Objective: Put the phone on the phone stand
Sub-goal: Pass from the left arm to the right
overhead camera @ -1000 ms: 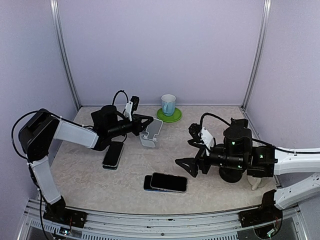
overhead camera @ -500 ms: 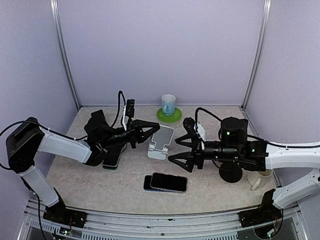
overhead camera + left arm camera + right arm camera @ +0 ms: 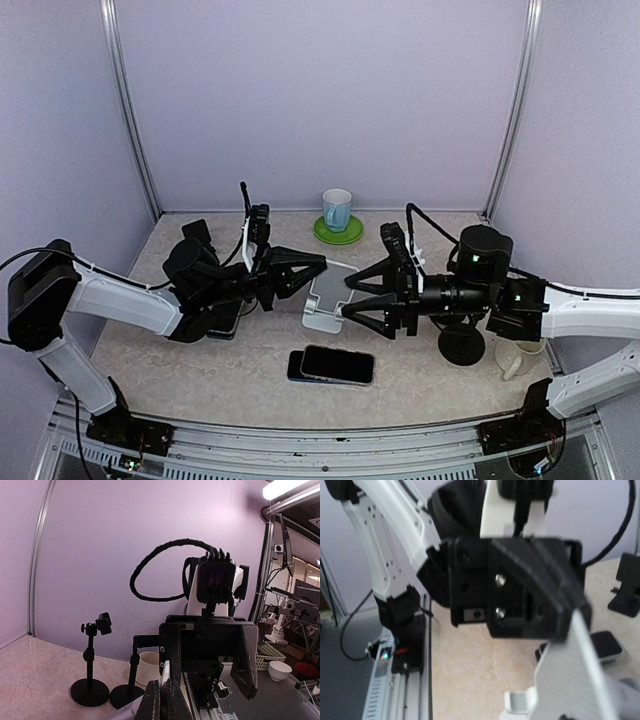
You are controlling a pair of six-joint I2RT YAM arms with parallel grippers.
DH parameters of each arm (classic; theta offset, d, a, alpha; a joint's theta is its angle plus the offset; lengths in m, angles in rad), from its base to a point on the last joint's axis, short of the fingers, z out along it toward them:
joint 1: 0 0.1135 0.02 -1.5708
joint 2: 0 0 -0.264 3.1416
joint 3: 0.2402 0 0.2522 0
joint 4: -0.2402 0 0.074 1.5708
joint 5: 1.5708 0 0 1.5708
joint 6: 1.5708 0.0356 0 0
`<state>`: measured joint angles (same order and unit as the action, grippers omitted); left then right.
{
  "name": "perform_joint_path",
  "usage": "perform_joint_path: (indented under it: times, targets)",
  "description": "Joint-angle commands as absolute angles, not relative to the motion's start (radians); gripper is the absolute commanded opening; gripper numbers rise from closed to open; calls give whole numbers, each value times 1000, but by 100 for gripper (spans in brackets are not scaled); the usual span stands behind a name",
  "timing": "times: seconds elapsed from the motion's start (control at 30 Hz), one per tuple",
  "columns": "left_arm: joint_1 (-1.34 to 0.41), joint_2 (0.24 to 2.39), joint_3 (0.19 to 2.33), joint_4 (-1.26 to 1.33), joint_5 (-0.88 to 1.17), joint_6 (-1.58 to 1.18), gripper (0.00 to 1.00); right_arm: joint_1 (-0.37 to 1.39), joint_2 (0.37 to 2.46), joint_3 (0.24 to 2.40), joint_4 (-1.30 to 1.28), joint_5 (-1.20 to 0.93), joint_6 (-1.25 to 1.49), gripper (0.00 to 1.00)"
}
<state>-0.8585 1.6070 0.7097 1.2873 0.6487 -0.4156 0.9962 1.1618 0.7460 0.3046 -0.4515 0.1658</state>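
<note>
Phone stand [image 3: 325, 300] first, since both arms are on it: the left gripper [image 3: 312, 270] has its fingers pressed together on the stand's thin silver back plate, near the upper edge. The right gripper [image 3: 352, 297] faces it from the other side with fingers spread above and below the plate, not pinching anything. From where I stand I cannot tell whether the stand's foot rests on the table [image 3: 250, 385] or hangs just clear of it.

Just in front, two dark phones lie flat in a loose stack: the top phone [image 3: 338, 364] shifted right over the lower phone [image 3: 294, 366]. A third phone [image 3: 222, 322] lies farther left, mostly under the left arm.

Any of these looks rigid, fairly dense for its slimness, with glossy glass faces that I would expect to slip under hard fingers and to dislike a drop. I would take one by its long edges, near the middle; lying flat, it leaves little to get under.

Farther back stand a cup [image 3: 337, 208] on a green saucer [image 3: 338, 233], and to the right a small black mount [image 3: 461, 345].

Which phone is meant, I cannot say. Both wrist views are largely filled by the opposite arm, and the right one is blurred.
</note>
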Motion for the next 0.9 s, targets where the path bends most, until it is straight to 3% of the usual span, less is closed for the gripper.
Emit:
perform_joint_path:
  times: [0.0, 0.23, 0.5, 0.87]
  targets:
    - [-874, 1552, 702, 1347, 648, -388, 0, 986, 1061, 717, 318, -407, 194, 67]
    - [-876, 1535, 708, 1325, 638, -377, 0, 986, 1008, 689, 246, -280, 184, 66]
    - [-907, 1528, 713, 1332, 649, -376, 0, 986, 1102, 707, 263, -309, 182, 59]
    - [-920, 1525, 701, 1330, 640, -354, 0, 986, 1157, 713, 328, -459, 201, 31]
